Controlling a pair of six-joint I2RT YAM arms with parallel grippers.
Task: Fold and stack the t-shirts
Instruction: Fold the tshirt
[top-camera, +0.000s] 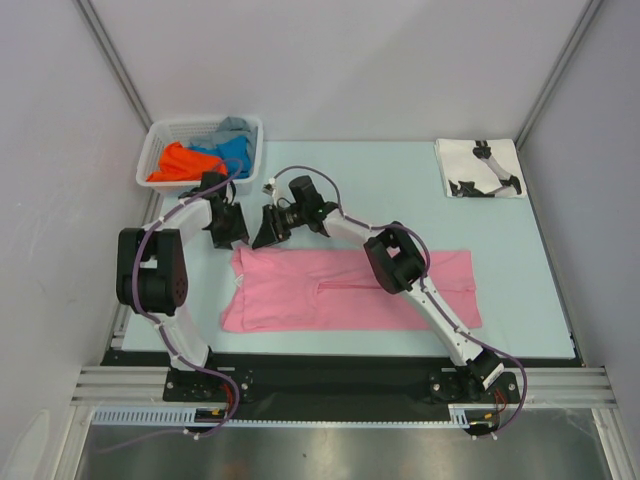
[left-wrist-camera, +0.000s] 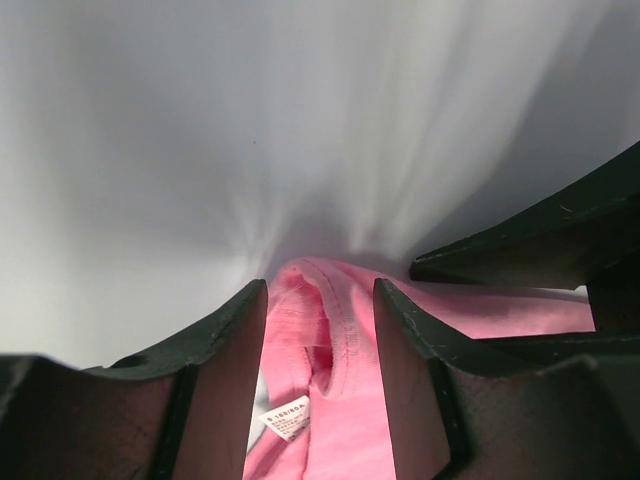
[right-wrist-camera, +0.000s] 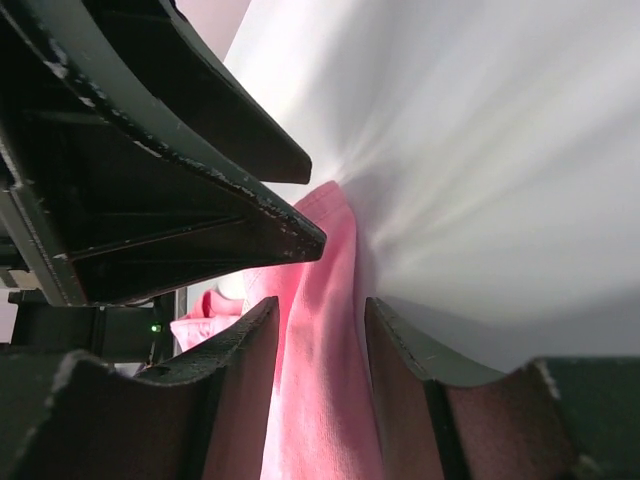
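Pink shirt (top-camera: 350, 295): lying flat on the table (top-camera: 380, 190) near the arm bases, narrowed lengthwise, apparently mid-fold.
Left gripper (left-wrist-camera: 320, 288): sitting at the shirt's far-left collar end, fingers standing apart, cloth and label showing between them unpinched.
Right gripper (right-wrist-camera: 321, 305): pointing in just beside it, fingers likewise parted over that edge, probably to square it.
Basket (top-camera: 150, 160), far left: holding orange (top-camera: 175, 162), blue (top-camera: 235, 152) and grey (top-camera: 232, 127) shirts awaiting folding.
White shirt (top-camera: 455, 165): sitting folded far right, seemingly starting the stack.
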